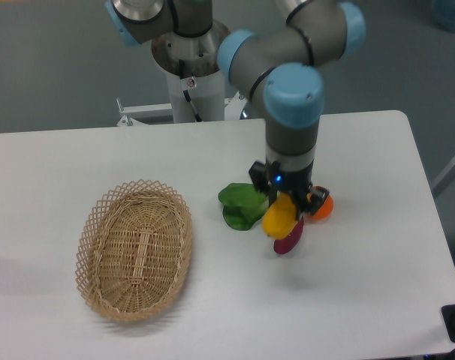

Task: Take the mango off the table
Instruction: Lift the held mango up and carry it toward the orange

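So the pincer (285, 208) was pinching the mango (279, 217), which hung clear above the tabletop (363, 285), right over the purple piece (289, 238). The orange (320, 208) sat just beside it, green leaves (240, 206) on the other side, wicker basket (134, 249) well apart.
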